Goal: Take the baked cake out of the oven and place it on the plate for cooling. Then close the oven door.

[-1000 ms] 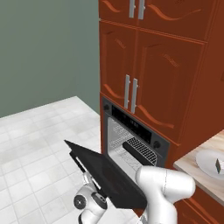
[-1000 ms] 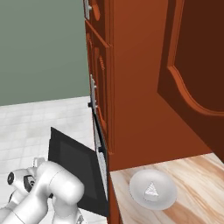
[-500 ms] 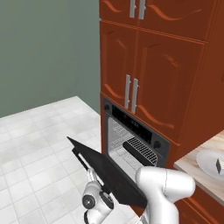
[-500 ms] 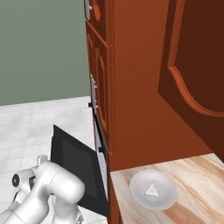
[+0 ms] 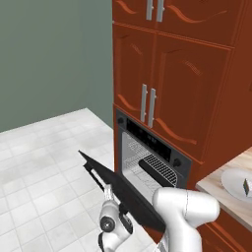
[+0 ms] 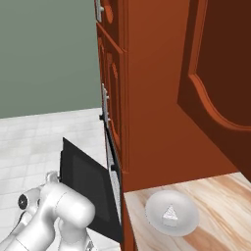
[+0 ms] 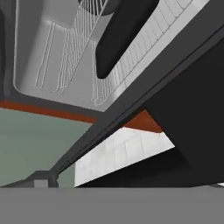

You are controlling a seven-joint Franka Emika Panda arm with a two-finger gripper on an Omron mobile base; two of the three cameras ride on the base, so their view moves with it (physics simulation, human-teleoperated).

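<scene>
Half the oven door [image 5: 123,189] hides behind the arm; the claw, spread wide, sits under it.

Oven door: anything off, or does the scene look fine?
The oven door hangs partly open, tilted between shut and flat, with the arm low beside it. A black tray sits on the rack inside. The cake is already on the plate on the counter. Nothing spilled or damaged.

Red-brown cabinets [image 5: 172,83] with silver handles [image 5: 147,105] stand over a white tiled floor [image 5: 44,162], beside a wooden counter [image 6: 220,206].
</scene>
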